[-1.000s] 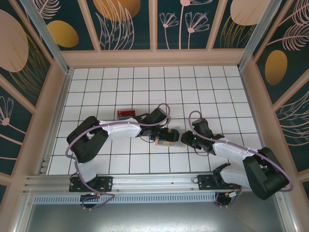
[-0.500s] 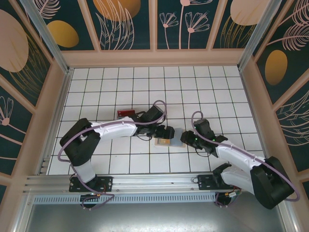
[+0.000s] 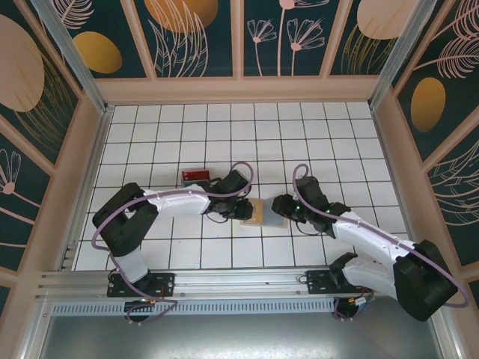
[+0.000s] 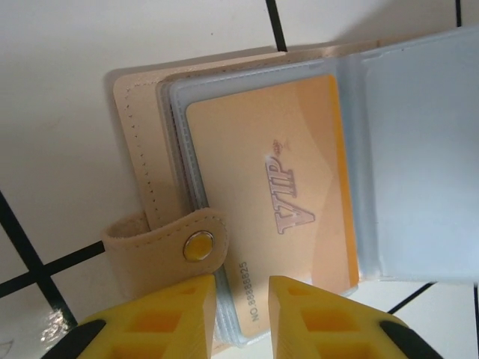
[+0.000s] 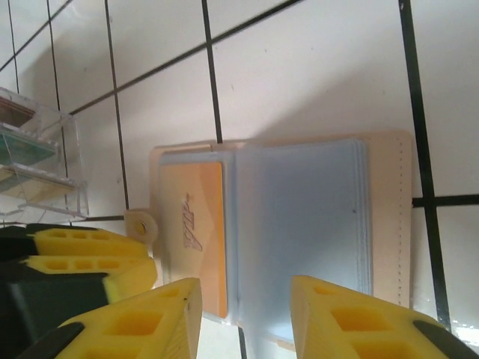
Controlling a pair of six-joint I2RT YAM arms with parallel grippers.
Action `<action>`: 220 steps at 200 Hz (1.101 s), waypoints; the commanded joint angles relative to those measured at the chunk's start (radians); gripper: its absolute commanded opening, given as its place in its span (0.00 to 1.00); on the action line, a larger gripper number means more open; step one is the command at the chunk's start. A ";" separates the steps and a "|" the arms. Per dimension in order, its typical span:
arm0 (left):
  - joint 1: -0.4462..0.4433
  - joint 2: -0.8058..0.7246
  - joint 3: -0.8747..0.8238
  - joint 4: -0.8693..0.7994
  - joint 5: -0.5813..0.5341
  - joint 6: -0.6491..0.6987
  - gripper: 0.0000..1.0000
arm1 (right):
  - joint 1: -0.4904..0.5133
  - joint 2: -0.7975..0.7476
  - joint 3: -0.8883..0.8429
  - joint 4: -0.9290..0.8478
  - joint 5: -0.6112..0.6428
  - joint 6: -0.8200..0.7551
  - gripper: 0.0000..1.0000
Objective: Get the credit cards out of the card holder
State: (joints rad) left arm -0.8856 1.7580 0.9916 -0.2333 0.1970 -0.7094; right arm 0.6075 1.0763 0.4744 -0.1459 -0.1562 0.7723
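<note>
The left gripper (image 4: 243, 307) has its yellow jaws drawn close together over the near edge of the orange card (image 4: 262, 202). I cannot tell if they already pinch the card or only rest on it, because the view is very near and the plastic sleeve edge lies in the same gap. The right gripper (image 5: 247, 314) has its jaws apart, over the near edge of the light blue page, and I see nothing pinched between them. The card holder (image 5: 389, 224) lies open and flat on the desk (image 3: 224, 134), between the two grippers, with the card in the sleeve on its left panel. To do this step well, I think the right gripper should press the holder down while the left one draws the card straight along its sleeve, low and slowly, taking the card alone and staying off the snap strap (image 4: 168, 250). A clear tray (image 5: 37, 164) stands just beside the holder. The desk is white with a black grid, enclosed by dark teal walls (image 3: 194, 37) painted with flowers.
</note>
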 commanded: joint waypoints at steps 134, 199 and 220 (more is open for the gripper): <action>0.001 0.046 -0.064 0.028 -0.002 -0.019 0.15 | 0.023 0.230 0.028 0.202 -0.235 0.072 0.17; 0.001 0.050 -0.067 0.031 0.010 -0.022 0.15 | 0.020 0.318 -0.005 0.244 -0.259 0.091 0.14; 0.002 0.054 -0.064 0.032 0.013 -0.023 0.16 | 0.019 0.333 -0.008 0.249 -0.263 0.090 0.14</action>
State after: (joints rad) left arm -0.8852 1.7687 0.9516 -0.1825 0.2085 -0.7258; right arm 0.6266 1.3911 0.4793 0.0700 -0.3962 0.8490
